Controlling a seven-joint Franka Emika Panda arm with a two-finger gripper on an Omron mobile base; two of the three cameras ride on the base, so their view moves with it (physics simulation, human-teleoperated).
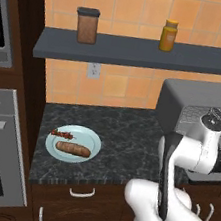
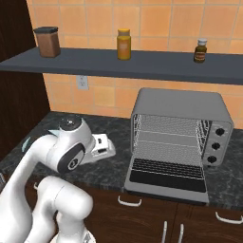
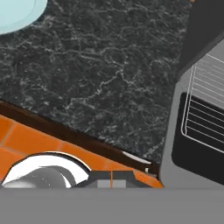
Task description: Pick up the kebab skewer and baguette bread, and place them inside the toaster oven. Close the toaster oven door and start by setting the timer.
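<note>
On the pale blue plate (image 1: 92, 141), the oblong brown baguette bread (image 1: 73, 149) is lying left-to-right, with the thin kebab skewer (image 1: 63, 135) just behind it. The boxy grey toaster oven (image 2: 182, 107) is standing with its dark-glass toaster oven door (image 2: 167, 176) dropped flat. The gripper (image 3: 111, 178) is hanging pinched together, empty.

Base views flank arm, sharing counter (image 1: 128, 135) and toaster oven (image 2: 182, 107); hand view looks down close.

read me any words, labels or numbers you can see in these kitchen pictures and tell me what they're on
No text can be read.
Dark bottle on the shelf: a pale label band, too small to read.
Yellow jar and brown canister: no lettering to make out.
Toaster oven knobs: any marks around them are too small to tell.
Plate: plain.
</note>
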